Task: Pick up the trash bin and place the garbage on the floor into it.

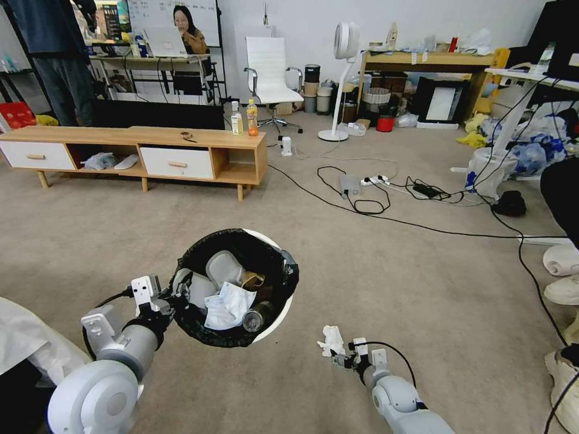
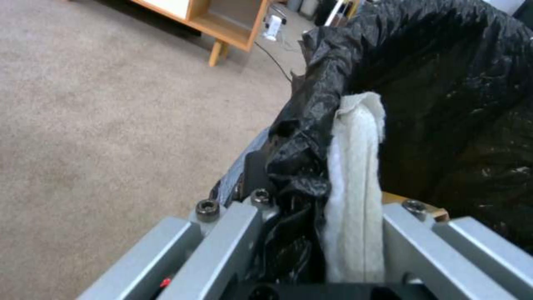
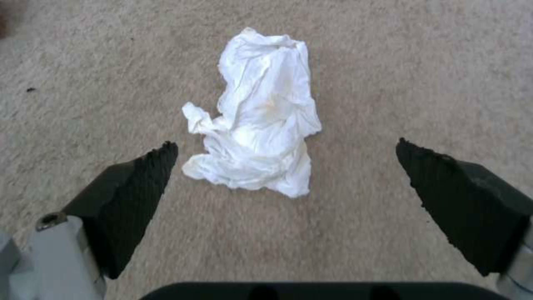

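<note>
The left gripper [image 1: 176, 293] is holding the trash bin [image 1: 274, 328] by its near rim, above the floor [image 1: 422, 289], with its jaws clamped over the rim and the black bag [image 2: 444, 83] folded there. In the left wrist view a strip of white tissue [image 2: 355, 175] is hanging over that rim, pinched between the jaws along with the bag. The bin is sitting tilted toward the head camera, so its contents are showing: a pale face mask, light grey plastic containers, a crumpled brown paper piece [image 1: 252, 279] and a small clear bottle [image 1: 256, 316] are lying inside on the black liner.

The right gripper [image 1: 339, 357] is reaching low over the carpet to the right of the bin, with its jaws standing wide apart. A crumpled white tissue wad [image 3: 258, 116] is lying on the floor just beyond the 2 black pads [image 3: 139, 187], centred between them and not touching either; in the head view it is sitting just beside the jaws.

Behind the bin, a low wooden cabinet [image 1: 199, 150] is standing out on the floor with 2 upright drink bottles [image 1: 245, 118] on top.
</note>
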Motion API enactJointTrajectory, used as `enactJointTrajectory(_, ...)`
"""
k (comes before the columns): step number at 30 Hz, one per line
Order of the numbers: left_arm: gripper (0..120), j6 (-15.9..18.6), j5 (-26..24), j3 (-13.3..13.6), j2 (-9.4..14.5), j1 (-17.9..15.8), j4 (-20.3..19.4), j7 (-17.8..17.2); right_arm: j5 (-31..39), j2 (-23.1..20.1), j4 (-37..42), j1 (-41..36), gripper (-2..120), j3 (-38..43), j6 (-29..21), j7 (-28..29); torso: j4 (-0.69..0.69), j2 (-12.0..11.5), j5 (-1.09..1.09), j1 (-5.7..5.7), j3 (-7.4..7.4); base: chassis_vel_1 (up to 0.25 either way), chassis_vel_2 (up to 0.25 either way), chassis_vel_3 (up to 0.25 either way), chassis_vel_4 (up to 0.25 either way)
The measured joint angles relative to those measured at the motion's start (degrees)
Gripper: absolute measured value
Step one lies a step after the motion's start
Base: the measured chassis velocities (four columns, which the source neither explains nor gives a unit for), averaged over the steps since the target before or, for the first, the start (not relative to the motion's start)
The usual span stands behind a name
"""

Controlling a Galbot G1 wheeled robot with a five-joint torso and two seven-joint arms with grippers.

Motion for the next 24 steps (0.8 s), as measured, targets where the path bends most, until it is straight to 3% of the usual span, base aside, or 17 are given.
enactJointTrajectory(11, 6, -0.05, 0.21, -0.78, 0.07, 1.74, -0.64, 0.13, -4.27, 4.06, -10.94, 6.20, 100, 0.30, 3.39, -1.92, 0.02, 0.00, 0.00, 0.00, 0.00, 0.000, 0.000, 0.000, 0.000)
enactJointTrajectory(24, 6, -0.23, 0.64, -0.65, -0.30, 2.02, -0.43, 0.22, -6.70, 5.64, -14.91, 7.94, 100, 0.44, 5.12, -3.34, 0.01, 0.00, 0.00, 0.00, 0.00, 0.000, 0.000, 0.000, 0.000)
